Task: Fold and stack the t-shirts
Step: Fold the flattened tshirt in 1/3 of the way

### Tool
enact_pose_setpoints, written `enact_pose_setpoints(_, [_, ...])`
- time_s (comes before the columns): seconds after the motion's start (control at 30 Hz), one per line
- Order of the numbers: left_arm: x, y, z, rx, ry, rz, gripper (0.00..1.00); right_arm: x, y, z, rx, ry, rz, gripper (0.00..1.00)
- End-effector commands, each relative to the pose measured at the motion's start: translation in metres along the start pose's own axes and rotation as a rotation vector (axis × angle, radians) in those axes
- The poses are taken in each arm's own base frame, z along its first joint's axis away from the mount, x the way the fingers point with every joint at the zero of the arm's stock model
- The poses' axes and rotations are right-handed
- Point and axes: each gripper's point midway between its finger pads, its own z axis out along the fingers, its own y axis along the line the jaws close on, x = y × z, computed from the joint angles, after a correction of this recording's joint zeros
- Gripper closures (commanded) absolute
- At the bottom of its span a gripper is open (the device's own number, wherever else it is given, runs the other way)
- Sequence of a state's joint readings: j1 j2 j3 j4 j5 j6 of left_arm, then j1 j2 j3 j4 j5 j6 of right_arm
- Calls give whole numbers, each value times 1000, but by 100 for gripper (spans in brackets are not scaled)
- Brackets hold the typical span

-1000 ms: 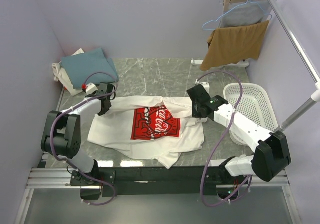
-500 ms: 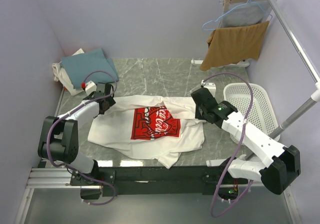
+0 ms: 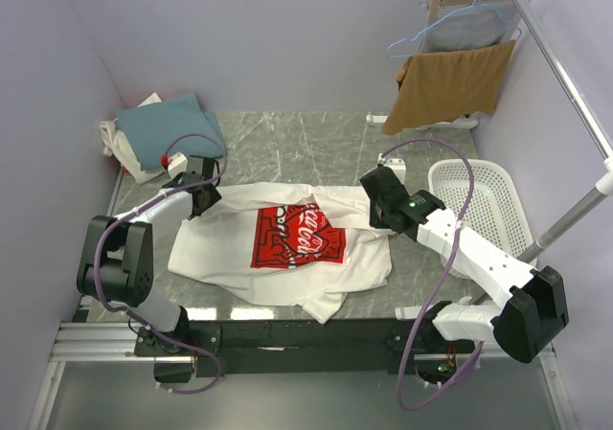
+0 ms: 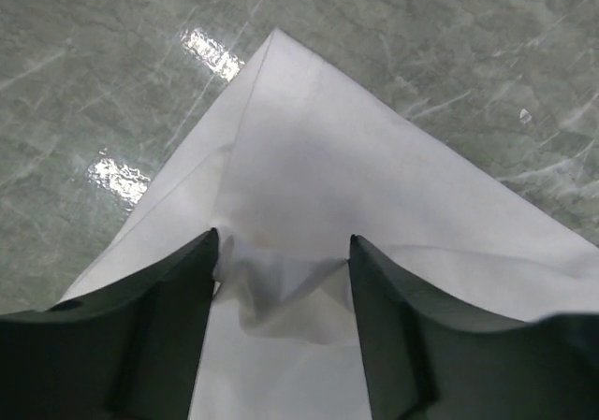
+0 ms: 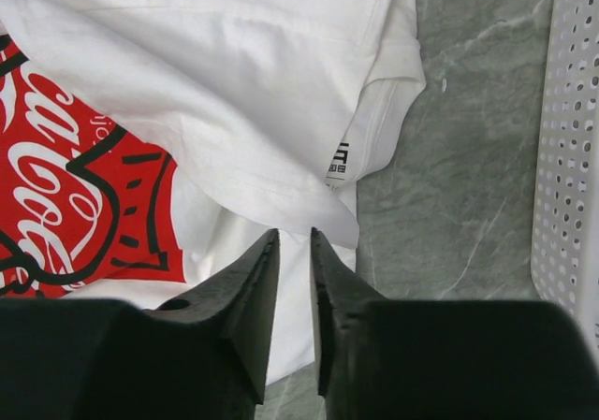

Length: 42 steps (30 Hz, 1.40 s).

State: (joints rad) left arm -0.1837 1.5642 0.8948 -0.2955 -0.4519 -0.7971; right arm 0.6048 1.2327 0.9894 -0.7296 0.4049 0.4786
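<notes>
A white t-shirt with a red chest print (image 3: 292,243) lies spread and creased on the marble table. My left gripper (image 3: 201,203) hovers over its far left corner. In the left wrist view the jaws (image 4: 281,242) stand open over a small pucker of the white cloth (image 4: 318,149), not pinching it. My right gripper (image 3: 375,221) is at the shirt's far right edge. There its jaws (image 5: 295,236) stand slightly apart above the folded hem (image 5: 281,186), holding nothing. A folded teal t-shirt (image 3: 168,125) rests on an off-white one (image 3: 120,150) at the back left.
A white plastic basket (image 3: 479,210) stands right of the shirt, its wall (image 5: 571,158) close to my right gripper. A tan cloth (image 3: 450,85) and a grey garment on a blue hanger (image 3: 460,28) hang at the back right. A metal rail (image 3: 565,76) slants above.
Both grippers were shut above the shirt's far corners and have opened. The right arm has shifted a little; the shirt lies as before.
</notes>
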Motion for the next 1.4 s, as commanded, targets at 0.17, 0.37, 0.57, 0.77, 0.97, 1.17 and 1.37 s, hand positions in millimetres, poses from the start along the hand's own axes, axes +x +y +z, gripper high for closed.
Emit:
enact_pose_setpoints(0.17, [-37, -23, -20, 88, -71, -46, 99, -9, 5, -6, -38, -43, 25, 87])
enact_pose_setpoints(0.37, [-81, -41, -68, 210, -155, -68, 99, 11, 16, -2, -95, 29, 22, 96])
enact_pose_setpoints(0.57, [-60, -5, -91, 163, -106, -34, 99, 52, 14, 8, -109, 136, 22, 100])
enact_pose_setpoints(0.77, [3, 54, -79, 7, 14, -25, 88, 53, 8, 4, -95, 122, 26, 100])
enact_pose_setpoints(0.97, [22, 76, -77, -80, 52, -101, 13, 37, 1, -2, -63, 70, 27, 91])
enact_pose_setpoints(1.17, [-26, 30, -93, 118, -68, -168, 1, 8, -6, 0, -15, -24, 32, 80])
enact_pose_setpoints(1.37, [-40, -34, -77, 270, -5, -134, 1, -26, 20, 22, -87, -59, -3, 69])
